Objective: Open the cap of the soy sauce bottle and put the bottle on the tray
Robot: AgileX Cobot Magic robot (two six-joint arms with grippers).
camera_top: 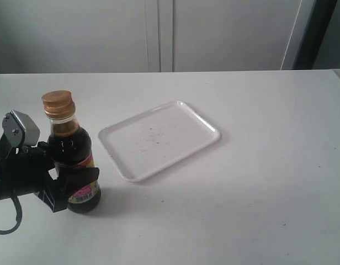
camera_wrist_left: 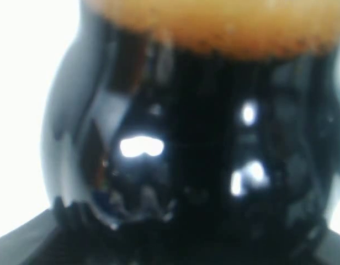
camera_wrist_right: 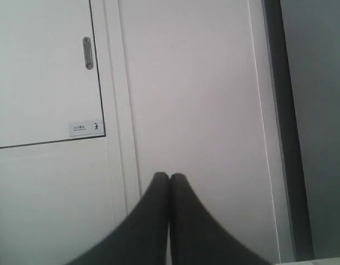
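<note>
i have the left gripper (camera_top: 68,185) clamped round the lower body of the soy sauce bottle (camera_top: 73,160), which stands upright on the table left of the empty tray (camera_top: 117,152), its cap (camera_top: 58,103) unopened, right gripper (camera_wrist_right: 170,182) pressed closed, moving.

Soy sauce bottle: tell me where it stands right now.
In the exterior view the soy sauce bottle stands upright on the table at the lower left, gripped by the left gripper, left of the tray and apart from it.
</note>
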